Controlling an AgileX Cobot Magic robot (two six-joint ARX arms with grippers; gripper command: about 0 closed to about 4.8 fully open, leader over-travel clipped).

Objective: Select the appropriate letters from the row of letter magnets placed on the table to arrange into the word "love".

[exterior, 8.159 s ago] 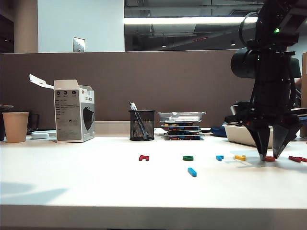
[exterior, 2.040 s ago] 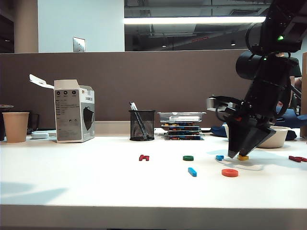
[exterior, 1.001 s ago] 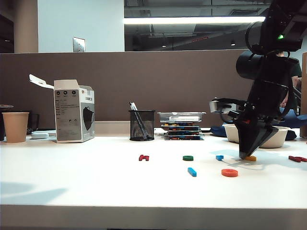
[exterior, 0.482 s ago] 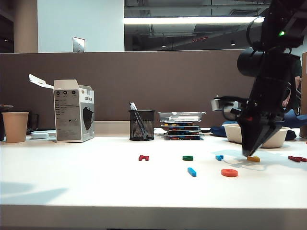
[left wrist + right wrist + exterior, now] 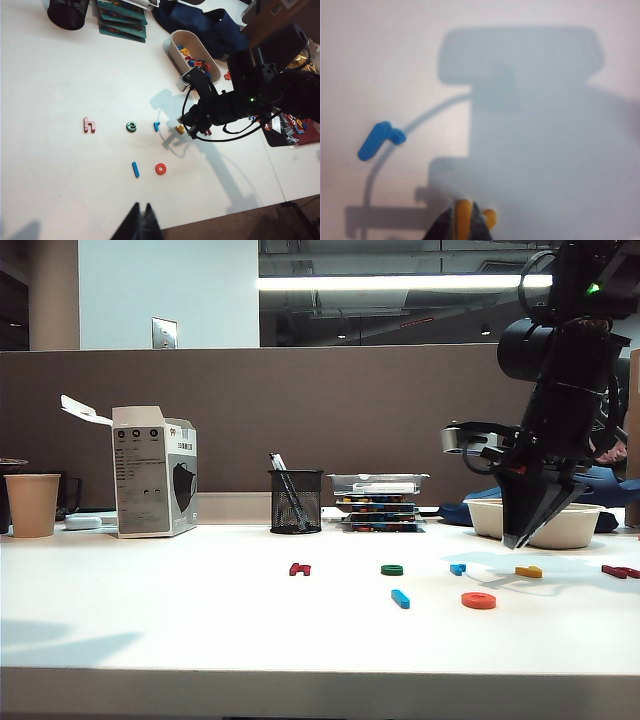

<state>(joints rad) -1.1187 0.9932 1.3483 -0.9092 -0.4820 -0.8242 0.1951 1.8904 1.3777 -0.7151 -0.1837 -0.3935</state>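
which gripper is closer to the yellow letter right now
Right. The right gripper hangs just above the yellow letter near the row's right end. The left gripper is well off, past the near edge of the table.

The exterior camera sat low at the table's point(image 5: 200, 630) near edge, facing the partition. The left wrist camera looked down from high up, taking in the whole letter row and the right arm. The right wrist camera hung close over the table, sharing the yellow letter point(image 5: 465, 212) with both others.
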